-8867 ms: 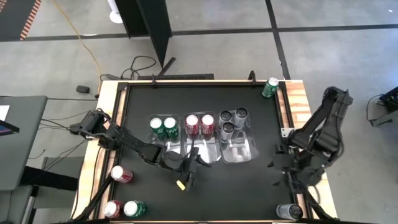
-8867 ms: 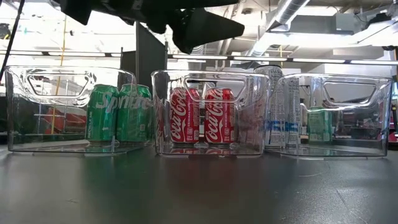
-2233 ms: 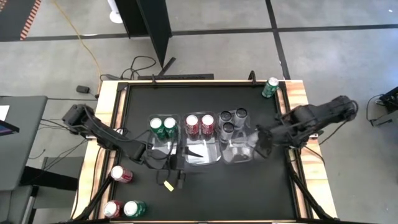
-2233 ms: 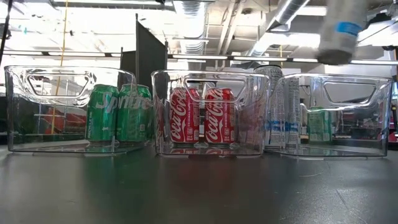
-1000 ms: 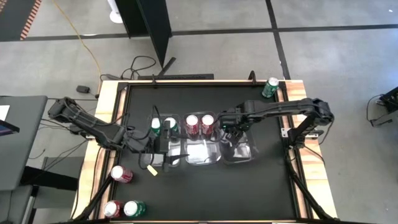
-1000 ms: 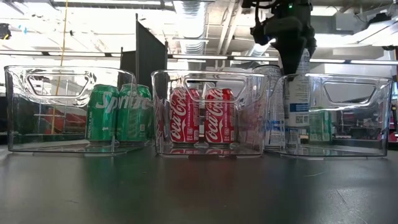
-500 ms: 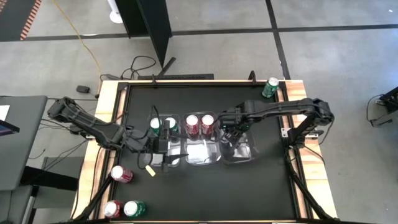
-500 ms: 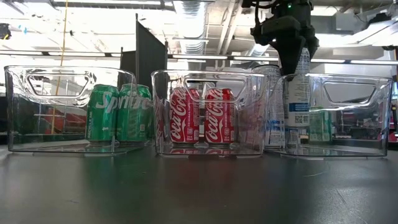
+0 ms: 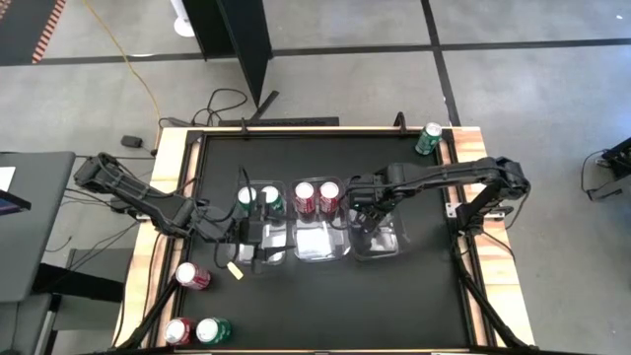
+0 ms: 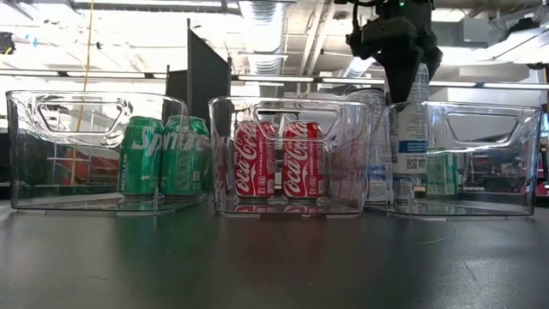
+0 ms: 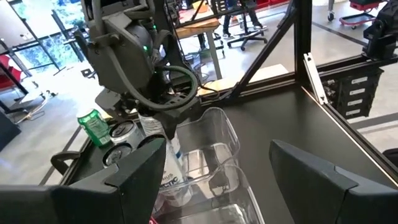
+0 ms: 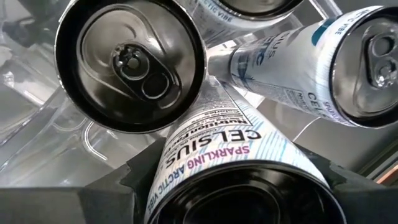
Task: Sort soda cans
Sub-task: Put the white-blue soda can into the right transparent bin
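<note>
1. While three cans point(image 9: 192, 277) wait at the table's near-left edge, the left gripper point(image 9: 258, 229) hangs over the green tray point(image 9: 258, 247), fingers apart, empty.
2. Red tray point(image 9: 320, 247): two cans.
3. Right gripper point(image 9: 363, 209), clamped on a silver can point(image 10: 411, 129), lowers it into the right tray point(image 9: 392, 242).
4. One green can point(image 9: 428, 138) sits far-right.

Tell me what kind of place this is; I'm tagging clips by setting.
Probably a robotics lab or workshop. The black table stands on bare concrete floor with cables trailing off it, exposed ducts run overhead, and office chairs and workbenches fill the room behind.
</note>
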Tool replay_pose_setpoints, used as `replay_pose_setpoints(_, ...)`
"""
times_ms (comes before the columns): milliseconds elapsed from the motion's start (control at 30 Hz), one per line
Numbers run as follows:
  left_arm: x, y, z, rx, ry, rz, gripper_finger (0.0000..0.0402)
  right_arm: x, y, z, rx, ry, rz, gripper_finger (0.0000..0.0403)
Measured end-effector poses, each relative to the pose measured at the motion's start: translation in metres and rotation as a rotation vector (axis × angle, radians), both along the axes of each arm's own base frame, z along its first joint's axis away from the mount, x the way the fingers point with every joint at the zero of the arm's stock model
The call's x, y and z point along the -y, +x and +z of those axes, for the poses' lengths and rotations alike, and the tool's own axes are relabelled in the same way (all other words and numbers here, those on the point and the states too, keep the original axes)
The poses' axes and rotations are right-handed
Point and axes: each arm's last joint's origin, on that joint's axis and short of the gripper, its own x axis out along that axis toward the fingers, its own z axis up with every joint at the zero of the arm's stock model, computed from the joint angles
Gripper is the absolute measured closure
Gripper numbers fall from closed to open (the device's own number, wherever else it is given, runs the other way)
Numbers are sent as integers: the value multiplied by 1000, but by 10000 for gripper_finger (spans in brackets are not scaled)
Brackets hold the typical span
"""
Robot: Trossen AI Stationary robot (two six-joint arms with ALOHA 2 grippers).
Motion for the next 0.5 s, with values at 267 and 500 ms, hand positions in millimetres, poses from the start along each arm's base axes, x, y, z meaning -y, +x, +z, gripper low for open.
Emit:
replay_pose_setpoints(267,0,0,-2,-19,1,1,120,6,-20,-14,-4,-6,-34,136)
replay_pose_setpoints(500,-1,0,-1,-6,7,2,120,10,-34,-17,71,22,-50,136)
